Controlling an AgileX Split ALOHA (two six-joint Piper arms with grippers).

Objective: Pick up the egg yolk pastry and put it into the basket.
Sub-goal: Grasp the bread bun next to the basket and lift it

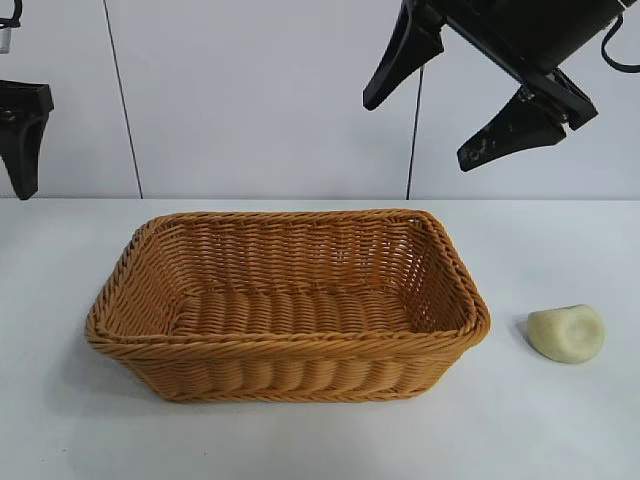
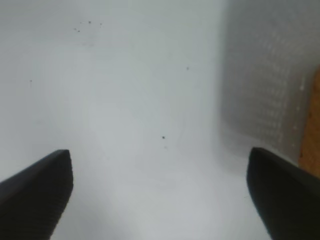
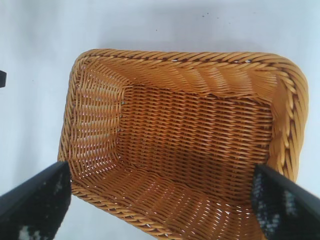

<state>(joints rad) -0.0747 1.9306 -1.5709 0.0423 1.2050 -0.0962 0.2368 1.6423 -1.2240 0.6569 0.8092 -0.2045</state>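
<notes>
Task not started: nothing picked, nothing placed.
Egg yolk pastry [image 1: 567, 333] on worktop nr right edge, beside basket [image 1: 288, 347], basket empty. Right gripper [image 1: 458, 98] high above, fingers apart, unloaded; left gripper [image 1: 22, 140] parked far left, fingers apart.

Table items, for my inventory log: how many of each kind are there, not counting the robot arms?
Basket: 1
Egg yolk pastry: 1
Total: 2
</notes>
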